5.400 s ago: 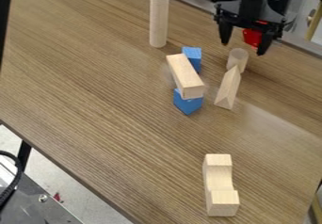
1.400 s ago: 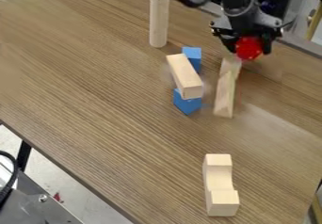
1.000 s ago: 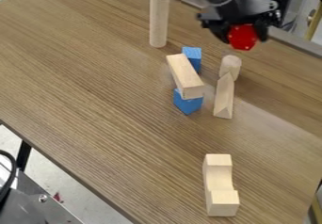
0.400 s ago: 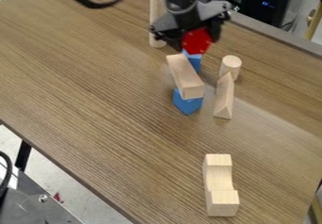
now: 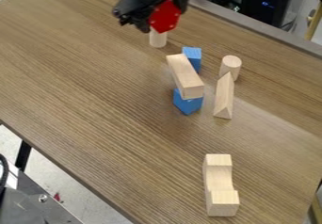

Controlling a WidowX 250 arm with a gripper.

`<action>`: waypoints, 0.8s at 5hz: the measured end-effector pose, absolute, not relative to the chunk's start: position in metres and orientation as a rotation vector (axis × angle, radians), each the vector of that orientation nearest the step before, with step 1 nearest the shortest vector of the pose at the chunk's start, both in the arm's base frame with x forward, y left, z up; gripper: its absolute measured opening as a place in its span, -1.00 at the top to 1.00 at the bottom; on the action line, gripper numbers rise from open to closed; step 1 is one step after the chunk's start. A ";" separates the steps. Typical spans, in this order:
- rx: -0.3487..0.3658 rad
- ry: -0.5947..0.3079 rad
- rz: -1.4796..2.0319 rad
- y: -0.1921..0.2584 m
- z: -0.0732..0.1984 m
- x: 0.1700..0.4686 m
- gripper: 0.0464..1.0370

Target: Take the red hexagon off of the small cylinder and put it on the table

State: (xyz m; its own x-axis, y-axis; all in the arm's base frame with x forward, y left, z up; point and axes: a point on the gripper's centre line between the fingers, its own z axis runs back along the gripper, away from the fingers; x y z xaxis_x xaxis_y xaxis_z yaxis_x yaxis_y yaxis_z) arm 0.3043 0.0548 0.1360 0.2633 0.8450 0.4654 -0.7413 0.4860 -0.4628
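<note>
Robot hand (image 5: 161, 24) holds the red hexagon (image 5: 165, 17) above the wooden surface (image 5: 82, 105)

Compared with the previous frame, the hand and hexagon have moved left and slightly up in the view, away from the blue blocks. The small cylinder (image 5: 230, 65) stands where it did, its top bare, with a wooden wedge (image 5: 224, 98) just in front of it.

The nearest obstacle is a tall cylinder (image 5: 157, 38), upright, its upper part hidden by the hand and hexagon; whether they touch is unclear. Beside the small cylinder, a wooden bar (image 5: 185, 75) lies tilted over a front blue block (image 5: 187, 104), with a rear blue block (image 5: 194, 56) at its far end. A notched wooden block (image 5: 220, 185) sits well apart, near the bottom of the view.

The hexagon is gripped in the hand, one flat red face toward the camera, raised off the surface.
</note>
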 end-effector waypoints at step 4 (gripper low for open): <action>0.293 -0.470 1.043 0.084 0.045 0.303 -0.54</action>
State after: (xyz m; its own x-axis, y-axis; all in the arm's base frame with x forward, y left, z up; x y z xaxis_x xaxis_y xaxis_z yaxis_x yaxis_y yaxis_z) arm 0.3035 0.0840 0.0454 0.4182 0.7555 0.5042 -0.8780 0.4786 0.0112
